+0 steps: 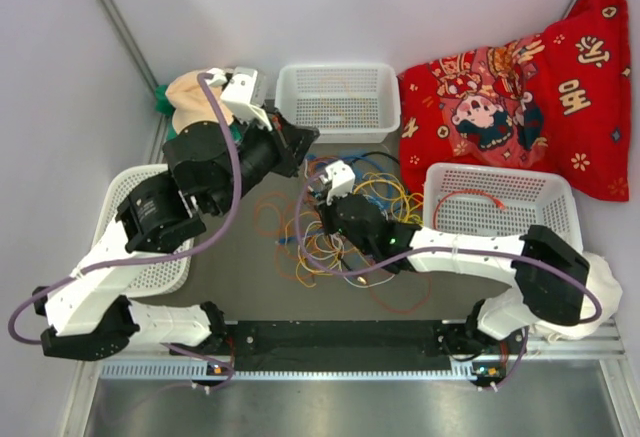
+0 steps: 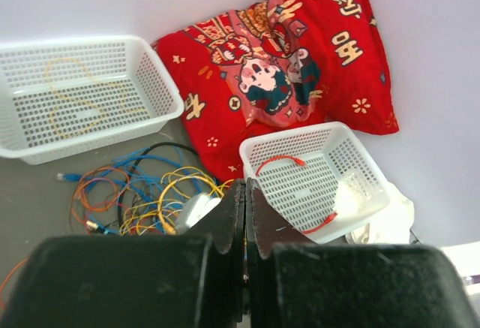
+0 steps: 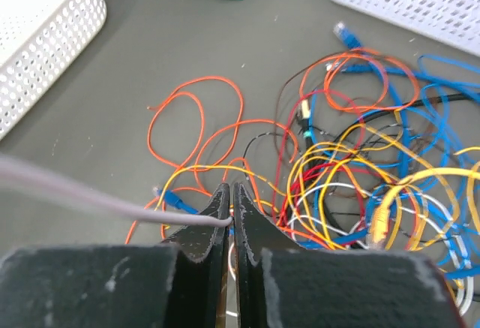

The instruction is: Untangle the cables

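Note:
The cables (image 1: 305, 257) lie in a loose tangle of yellow, orange, blue, red, white and black at mid-table, also in the left wrist view (image 2: 142, 193) and the right wrist view (image 3: 360, 163). My right gripper (image 1: 322, 215) hangs low over the tangle's left side. Its fingers (image 3: 230, 187) are shut on a pale grey-white cord (image 3: 112, 200) that runs taut to the left. My left gripper (image 1: 305, 142) is raised behind the tangle, its fingers (image 2: 245, 182) pressed together with nothing clearly between them. One yellow cable (image 2: 71, 95) lies in the back basket. Red cables (image 2: 279, 160) lie in the right basket.
A white back basket (image 1: 338, 69), a right basket (image 1: 495, 170) and a left basket (image 1: 120, 192) ring the tangle. A red printed cushion (image 1: 520, 87) leans at the back right. A green cloth (image 1: 160, 97) and a peach soft item (image 1: 185, 97) sit at the back left.

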Action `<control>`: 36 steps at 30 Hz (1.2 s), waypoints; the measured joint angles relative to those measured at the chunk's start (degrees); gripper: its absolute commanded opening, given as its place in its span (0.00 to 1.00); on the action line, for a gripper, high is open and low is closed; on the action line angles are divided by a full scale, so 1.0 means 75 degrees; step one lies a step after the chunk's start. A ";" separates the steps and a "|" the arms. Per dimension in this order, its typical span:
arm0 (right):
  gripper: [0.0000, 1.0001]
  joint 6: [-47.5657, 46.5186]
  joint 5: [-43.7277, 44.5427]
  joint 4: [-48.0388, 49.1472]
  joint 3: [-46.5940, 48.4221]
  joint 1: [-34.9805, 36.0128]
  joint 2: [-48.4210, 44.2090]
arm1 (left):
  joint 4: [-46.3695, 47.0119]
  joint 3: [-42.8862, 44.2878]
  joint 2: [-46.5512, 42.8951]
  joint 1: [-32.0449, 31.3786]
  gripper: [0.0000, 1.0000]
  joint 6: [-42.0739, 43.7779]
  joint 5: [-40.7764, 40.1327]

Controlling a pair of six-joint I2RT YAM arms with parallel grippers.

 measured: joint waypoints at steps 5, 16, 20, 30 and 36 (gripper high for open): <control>0.00 -0.0108 0.0175 -0.1186 0.0458 -0.0012 -0.0979 | 0.0020 -0.0694 -0.0731 0.0000 0.21 -0.0125 -0.0597; 0.00 -0.0641 0.0291 -0.5415 0.7035 -0.0020 -0.2174 | 0.0487 -0.3156 -0.2652 0.0003 0.99 -0.0743 -0.1958; 0.00 -0.0609 0.0300 -0.6499 0.8040 -0.0020 -0.2282 | 0.1049 -0.4013 -0.3156 0.0003 0.99 -0.0729 -0.2040; 0.00 -0.0268 0.0096 -0.8107 0.7927 -0.0020 -0.1746 | 0.4511 -0.6668 -0.4301 0.0006 0.99 -0.0274 -0.0248; 0.00 0.0012 -0.0114 -0.8443 0.7603 -0.0020 -0.1731 | 0.5896 -0.6662 -0.3532 0.0006 0.99 -0.0134 0.1163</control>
